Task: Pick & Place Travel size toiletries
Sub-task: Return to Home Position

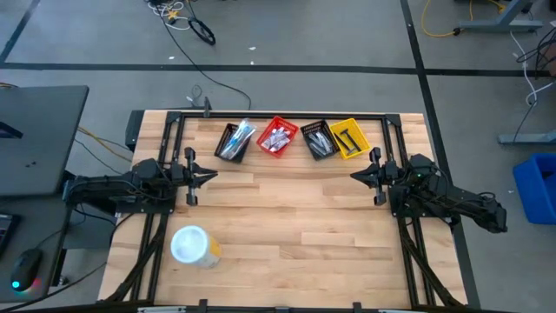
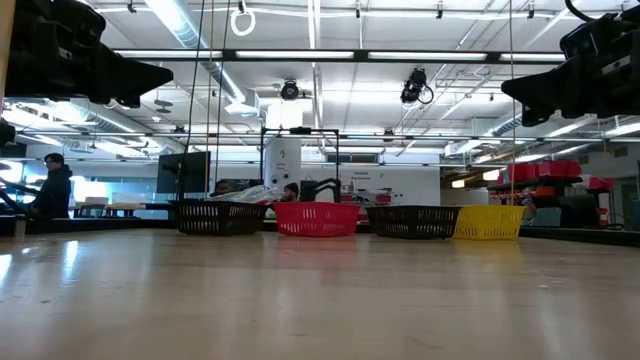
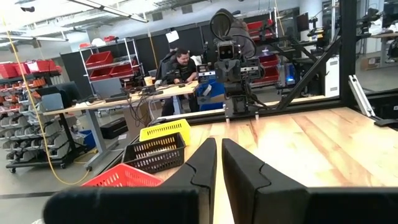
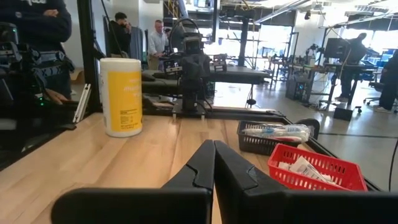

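The toiletries lie in four small baskets in a row along the table's far edge. A black basket point(image 1: 233, 141) holds toothbrushes and tubes point(image 4: 277, 131). A red basket point(image 1: 278, 136) holds white sachets point(image 4: 300, 167). A second black basket point(image 1: 319, 140) holds silvery items, and a yellow basket point(image 1: 348, 137) holds dark sticks. My left gripper point(image 1: 211, 175) point(image 3: 217, 144) hovers shut above the table's left side, pointing right. My right gripper point(image 1: 354, 176) point(image 4: 213, 144) hovers shut above the right side, pointing left. Both are nearer than the baskets and hold nothing.
A large white-lidded yellowish tub point(image 1: 193, 246) point(image 4: 121, 96) stands upright near the table's left near corner. A dark frame point(image 1: 287, 114) runs behind the baskets and along both sides. Bare wood point(image 1: 287, 226) lies between the grippers. People sit and stand in the room beyond.
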Action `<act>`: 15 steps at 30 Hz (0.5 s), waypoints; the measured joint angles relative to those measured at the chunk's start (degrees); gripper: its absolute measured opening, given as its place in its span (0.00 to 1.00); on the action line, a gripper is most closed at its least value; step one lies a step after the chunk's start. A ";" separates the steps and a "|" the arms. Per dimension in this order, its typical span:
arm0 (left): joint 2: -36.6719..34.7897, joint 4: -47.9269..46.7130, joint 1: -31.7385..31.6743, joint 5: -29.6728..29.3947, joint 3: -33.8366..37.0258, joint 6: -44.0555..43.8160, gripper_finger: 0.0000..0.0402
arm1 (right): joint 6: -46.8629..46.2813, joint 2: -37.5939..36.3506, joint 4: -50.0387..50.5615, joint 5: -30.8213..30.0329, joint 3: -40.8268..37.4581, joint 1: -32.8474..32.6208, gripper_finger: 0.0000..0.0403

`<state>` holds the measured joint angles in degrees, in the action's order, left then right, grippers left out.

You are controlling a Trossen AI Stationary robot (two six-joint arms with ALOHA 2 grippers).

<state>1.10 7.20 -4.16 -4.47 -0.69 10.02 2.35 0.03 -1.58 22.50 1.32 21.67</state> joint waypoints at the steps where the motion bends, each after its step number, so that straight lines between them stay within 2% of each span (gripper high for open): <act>1: 0.00 0.00 0.00 0.00 0.00 0.08 0.08 | 0.00 0.00 0.00 0.00 0.00 0.00 0.02; 15: 0.00 0.00 0.02 0.02 0.00 0.28 0.08 | 0.00 0.00 0.00 0.00 0.00 0.00 0.02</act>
<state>1.10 7.20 -4.14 -4.45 -0.69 10.31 2.35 0.03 -1.58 22.50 1.32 21.67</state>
